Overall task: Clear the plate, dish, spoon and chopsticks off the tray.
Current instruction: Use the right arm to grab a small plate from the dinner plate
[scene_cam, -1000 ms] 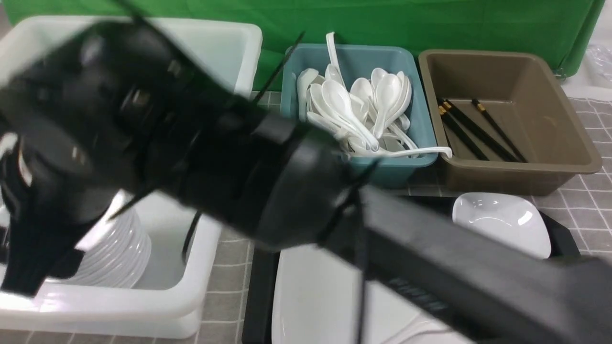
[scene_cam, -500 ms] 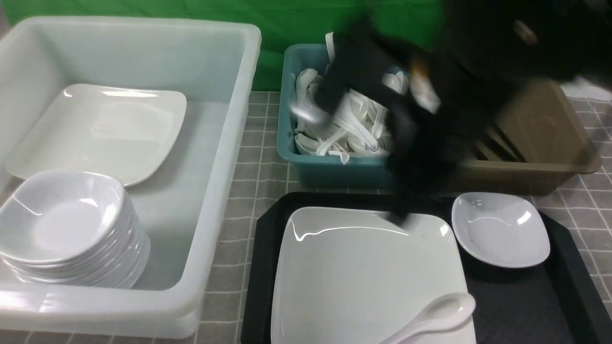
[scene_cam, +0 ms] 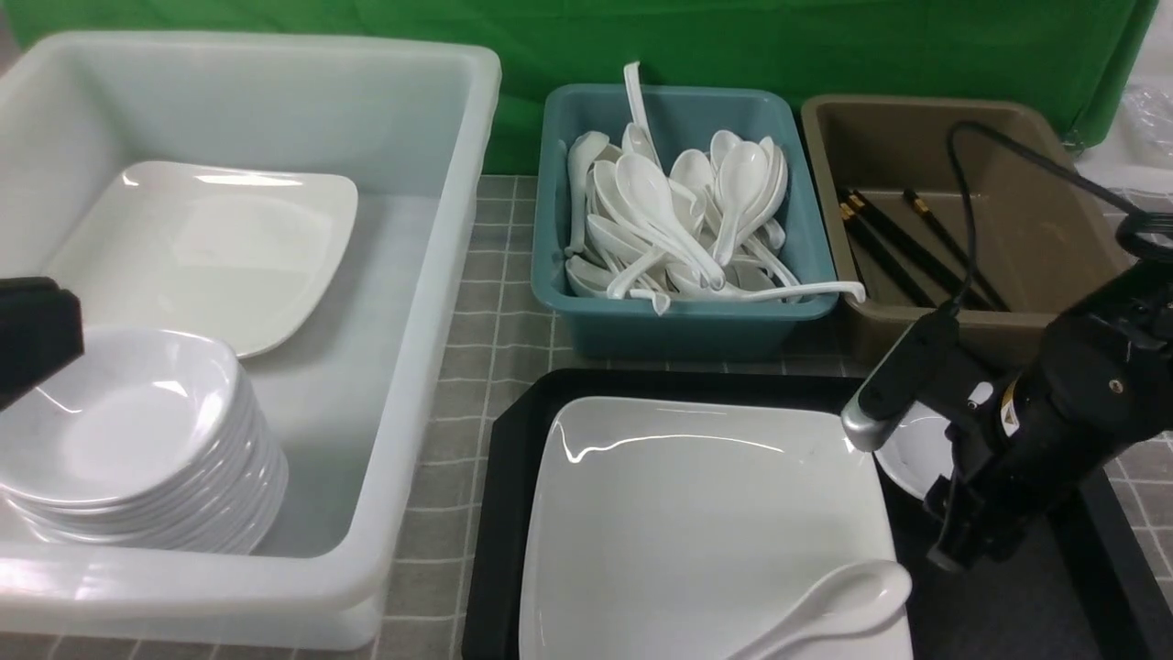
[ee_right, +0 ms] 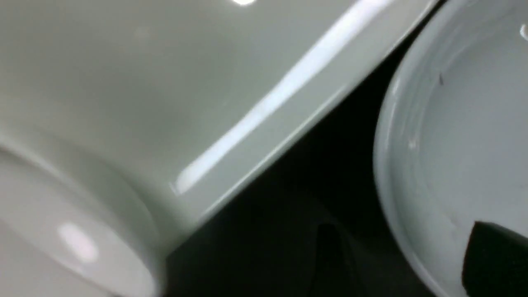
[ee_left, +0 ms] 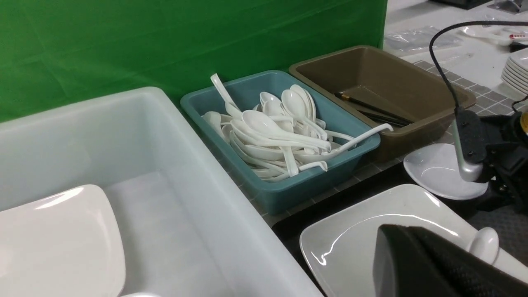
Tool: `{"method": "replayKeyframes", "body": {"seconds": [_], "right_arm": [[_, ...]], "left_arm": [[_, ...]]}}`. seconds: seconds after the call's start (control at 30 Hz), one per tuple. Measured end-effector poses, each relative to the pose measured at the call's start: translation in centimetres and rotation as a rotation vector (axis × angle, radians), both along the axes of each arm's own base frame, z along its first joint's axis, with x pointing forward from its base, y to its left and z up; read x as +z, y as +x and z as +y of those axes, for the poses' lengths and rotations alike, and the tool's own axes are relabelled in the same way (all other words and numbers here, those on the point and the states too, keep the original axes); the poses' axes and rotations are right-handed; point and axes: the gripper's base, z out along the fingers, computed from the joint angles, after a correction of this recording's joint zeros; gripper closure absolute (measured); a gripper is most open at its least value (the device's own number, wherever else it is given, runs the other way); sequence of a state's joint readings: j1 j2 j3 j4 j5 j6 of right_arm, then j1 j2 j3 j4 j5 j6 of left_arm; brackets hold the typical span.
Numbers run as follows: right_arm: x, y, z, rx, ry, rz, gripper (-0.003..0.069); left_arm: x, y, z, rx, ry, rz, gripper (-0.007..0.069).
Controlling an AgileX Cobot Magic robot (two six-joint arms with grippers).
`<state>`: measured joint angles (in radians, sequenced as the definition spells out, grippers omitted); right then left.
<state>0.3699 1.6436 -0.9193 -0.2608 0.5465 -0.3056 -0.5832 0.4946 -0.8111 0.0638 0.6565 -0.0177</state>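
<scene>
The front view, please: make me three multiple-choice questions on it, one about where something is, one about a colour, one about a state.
1. Where is the lone spoon at the tray?
A) on the plate
B) in the brown tub
C) inside the small dish

2. What colour is the tub holding the pile of spoons?
A) brown
B) white
C) blue

3. How does the small dish lie?
A) upside down
B) hollow side up
C) standing on edge

Answers:
1: A, its bowl lies over the plate's edge area.
2: C, its walls are dull blue around the white spoons.
3: B, the left wrist view shows its hollow facing up.
</scene>
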Motion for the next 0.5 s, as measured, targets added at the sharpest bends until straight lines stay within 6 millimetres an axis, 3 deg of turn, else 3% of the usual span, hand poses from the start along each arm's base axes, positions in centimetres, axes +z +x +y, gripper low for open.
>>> {"method": "replayKeyframes", "body": {"seconds": [0.2, 0.3, 0.4, 0.43, 0.5], "right_arm": [[-2.5, 1.3, 0.5, 0.101, -0.025, -0.012, 0.0221], [-2.6, 1.5, 0.5, 0.124, -0.041, -0.024, 0.0245], [-2.7, 1.6, 0.5, 0.135, -0.050, -0.027, 0.0302], [-2.8, 1.6, 0.4, 0.139, -0.056, -0.023, 0.0389], [-2.7, 1.6, 0.4, 0.150, -0.065, -0.023, 0.0447]], "left_arm": [[0.0, 0.0, -0.1, -0.013, 0.010, -0.007, 0.0620], [0.0, 0.0, -0.1, -0.017, 0.021, -0.014, 0.0620], [0.0, 0.0, -0.1, -0.018, 0.023, -0.015, 0.0620], [0.0, -0.1, -0.1, -0.021, 0.019, -0.012, 0.0620], [0.0, -0.1, -0.1, -0.024, 0.019, -0.012, 0.0620]]}}
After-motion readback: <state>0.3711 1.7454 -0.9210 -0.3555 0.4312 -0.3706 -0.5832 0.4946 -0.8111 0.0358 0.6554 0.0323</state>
